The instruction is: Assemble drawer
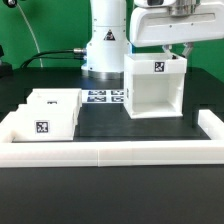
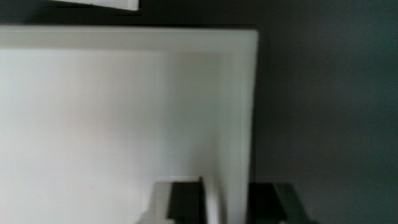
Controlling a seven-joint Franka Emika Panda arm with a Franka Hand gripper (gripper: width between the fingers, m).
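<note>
The drawer's tall white hollow box (image 1: 152,90) stands upright on the black table at the exterior view's right, with a tag on its upper front. My gripper (image 1: 178,54) comes down on the top of its right wall. In the wrist view the two dark fingers (image 2: 185,203) straddle the thin white wall edge (image 2: 228,120) and are still closing on it, so my gripper (image 2: 228,205) is not yet shut on the box's wall. Two white tagged trays (image 1: 48,115) lie close together at the exterior view's left; their knobs do not show.
The marker board (image 1: 105,97) lies flat between the trays and the box, in front of the arm's white base (image 1: 105,45). A low white wall (image 1: 110,150) borders the table at the front and sides.
</note>
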